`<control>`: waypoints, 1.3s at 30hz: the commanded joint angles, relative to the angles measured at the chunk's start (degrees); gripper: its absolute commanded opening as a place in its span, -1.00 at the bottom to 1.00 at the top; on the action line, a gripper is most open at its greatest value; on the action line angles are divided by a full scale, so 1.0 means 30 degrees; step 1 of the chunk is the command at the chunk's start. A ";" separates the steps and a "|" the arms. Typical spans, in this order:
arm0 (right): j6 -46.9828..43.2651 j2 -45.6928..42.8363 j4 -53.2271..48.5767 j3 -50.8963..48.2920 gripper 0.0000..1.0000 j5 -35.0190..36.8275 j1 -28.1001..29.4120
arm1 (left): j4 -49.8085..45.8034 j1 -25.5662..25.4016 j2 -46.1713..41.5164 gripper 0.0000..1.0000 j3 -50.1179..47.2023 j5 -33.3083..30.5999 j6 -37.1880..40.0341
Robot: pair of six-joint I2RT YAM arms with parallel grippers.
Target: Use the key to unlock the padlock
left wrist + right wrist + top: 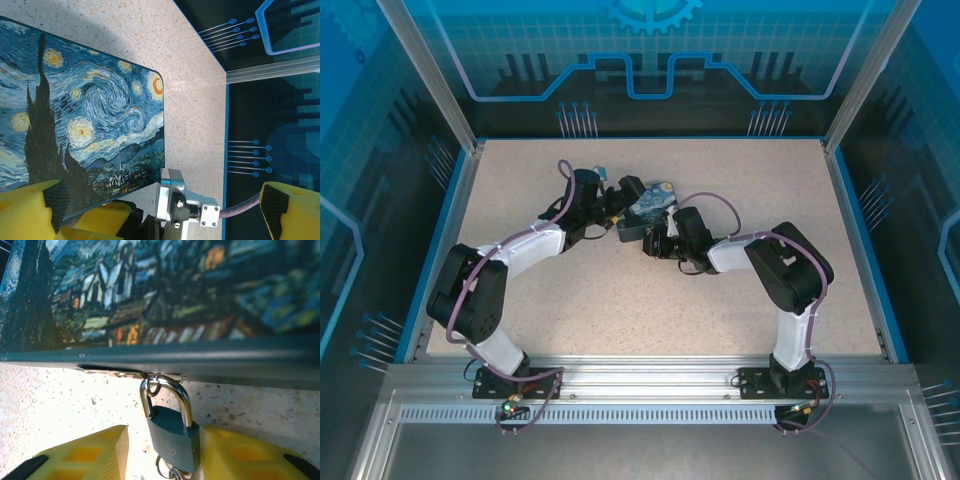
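Right end effector (165,450): was parted around padlock (170,435), gap seen.
Padlock: was hung from box (150,290), base cropped.
Left end effector (165,200): was spread wide.

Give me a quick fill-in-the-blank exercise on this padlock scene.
The small teal metal padlock hangs from the blue swirl-painted box by its silver ____.
The right gripper has the padlock between its ____ fingers.
The left gripper has its jaws wide ____.
Missing: shackle; yellow; open.
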 commanded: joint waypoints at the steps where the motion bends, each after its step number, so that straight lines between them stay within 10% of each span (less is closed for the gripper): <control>1: -0.0324 -0.0011 -0.0830 -0.0131 -0.17 0.0164 0.0353 | 0.0373 0.0169 0.0119 0.98 0.0536 0.0394 -0.0075; 39: 0.0100 -0.1067 -0.0995 -0.1902 -0.78 0.1018 0.0125 | -0.1051 0.0192 -0.0495 0.98 0.0716 -0.0115 0.1265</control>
